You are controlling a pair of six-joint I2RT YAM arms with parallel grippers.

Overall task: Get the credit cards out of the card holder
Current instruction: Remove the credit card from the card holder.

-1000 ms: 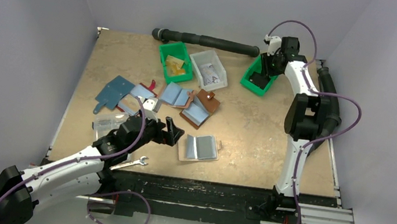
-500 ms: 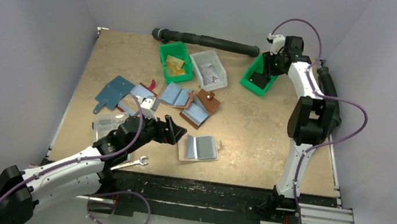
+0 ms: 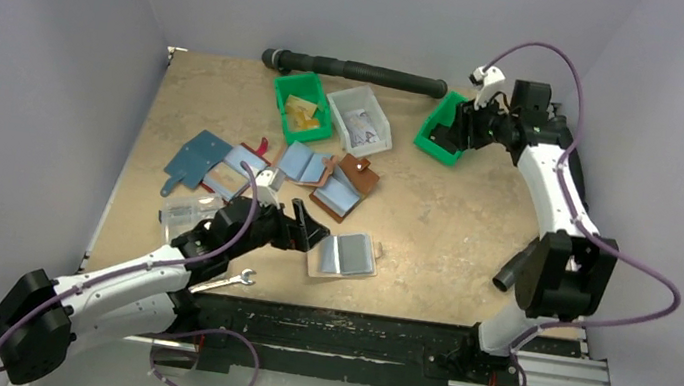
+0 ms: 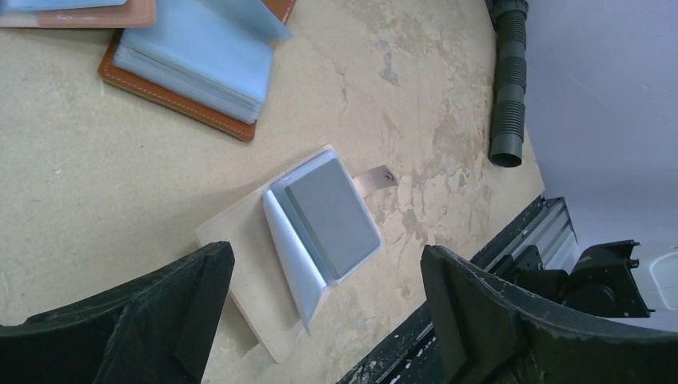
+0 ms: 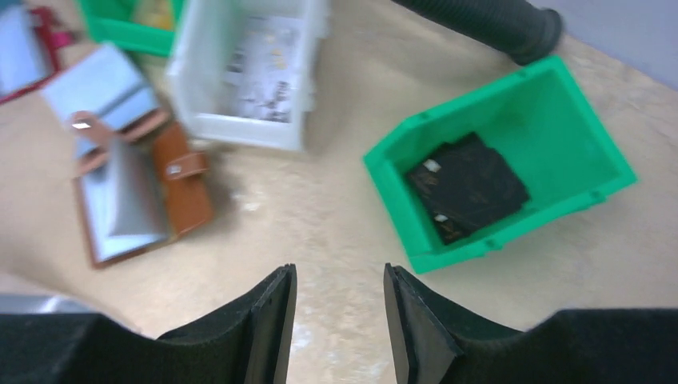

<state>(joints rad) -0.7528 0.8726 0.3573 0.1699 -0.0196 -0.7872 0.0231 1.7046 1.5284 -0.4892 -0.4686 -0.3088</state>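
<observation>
The card holder (image 3: 312, 255) lies open near the table's front edge, with a translucent whitish rim (image 4: 240, 248). A dark grey credit card lies flat in it and a clear plastic sleeve page is tilted up beside it. My left gripper (image 3: 305, 231) hangs just left of the holder. It is open wide, and in the left wrist view its fingers (image 4: 324, 260) straddle the holder's near end without touching it. My right gripper (image 3: 455, 133) is far back by a green bin, open and empty (image 5: 340, 276).
The green bin (image 5: 560, 104) under the right gripper holds a black flat item (image 5: 466, 186). A white bin (image 3: 359, 119) and another green bin (image 3: 302, 105) stand behind brown wallets (image 3: 344, 185). A black hose (image 3: 365, 73) lines the back. A clear box (image 3: 183, 215) and a wrench (image 3: 230, 281) lie near the left arm.
My left gripper has slid right, closer to the card holder. The right arm has swung its elbow out to the right and forward, and its jaws have opened a little.
</observation>
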